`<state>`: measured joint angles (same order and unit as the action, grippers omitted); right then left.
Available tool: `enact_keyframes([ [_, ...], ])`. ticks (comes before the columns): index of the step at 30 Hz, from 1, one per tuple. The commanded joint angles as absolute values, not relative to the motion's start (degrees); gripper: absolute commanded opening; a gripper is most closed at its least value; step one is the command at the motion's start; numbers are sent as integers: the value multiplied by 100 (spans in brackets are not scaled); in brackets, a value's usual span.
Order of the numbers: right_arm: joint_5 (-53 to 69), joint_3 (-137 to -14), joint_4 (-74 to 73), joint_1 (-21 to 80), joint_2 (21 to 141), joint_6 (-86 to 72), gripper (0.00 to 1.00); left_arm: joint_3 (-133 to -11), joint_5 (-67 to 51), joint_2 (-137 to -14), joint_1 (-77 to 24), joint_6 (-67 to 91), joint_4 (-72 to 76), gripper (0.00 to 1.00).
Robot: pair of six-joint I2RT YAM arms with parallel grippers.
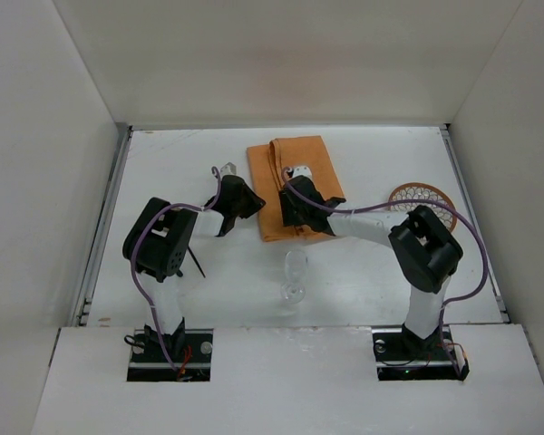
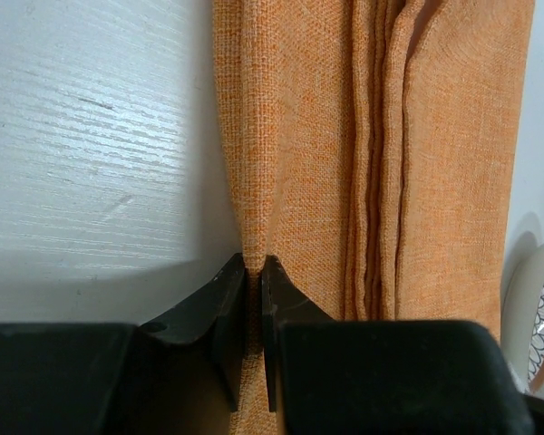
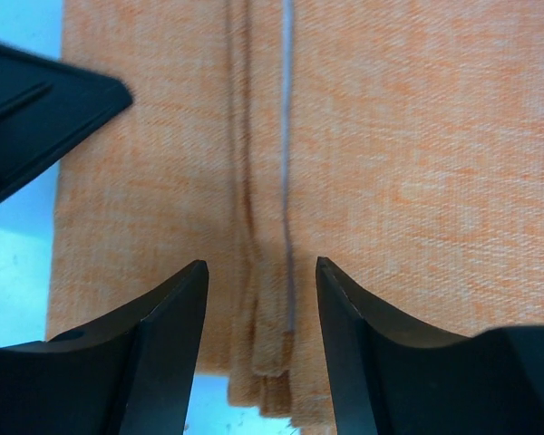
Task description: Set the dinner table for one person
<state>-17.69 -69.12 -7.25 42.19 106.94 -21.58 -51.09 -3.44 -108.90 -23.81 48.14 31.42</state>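
- The table point(image 1: 363, 272) is seen filling the floor of a white-walled box, with rails point(image 1: 104, 227) along its left and right edges; wide bare stretches are left at far left, far right and along the near strip.
- The cloth point(image 1: 295, 190), orange and folded lengthwise, is laid at the middle of the far half. Its far edge lies near the table's far edge and its left edge is bunched upward.
- The plate point(image 1: 423, 195) is set right of the cloth, apart from it, and is partly covered by the right arm.
- The left gripper point(image 2: 257, 283) is closed almost fully, with a raised fold of the cloth's left edge pinched between its fingertips.
- The right gripper point(image 3: 258, 308) is held over the cloth's near edge with its jaws spread wide; the stacked fold edges are seen between them and nothing is gripped.
- The glass point(image 1: 295, 276) is stood upright near the cloth's near edge, between the two arms.
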Motion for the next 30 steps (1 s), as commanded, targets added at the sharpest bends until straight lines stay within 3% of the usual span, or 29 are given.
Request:
enact_keyframes([
  [1, -1678, -6864, -588, 4407, 10731, -2048, 57, -4922, -272, -10969, -2272, 4825, 2830, 7],
  [9, -2425, -6978, -852, 4600, 11056, -2004, 54, -4834, -272, -10942, -2210, 4913, 2918, 8],
  [29, -2452, -6987, -870, 4601, 11065, -1995, 53, -4834, -316, -10978, -2210, 5010, 2936, 7],
  [30, -3818, -7370, -1157, 4879, 11492, -1873, 60, -4817, -316, -10969, -2210, 5010, 2936, 7],
])
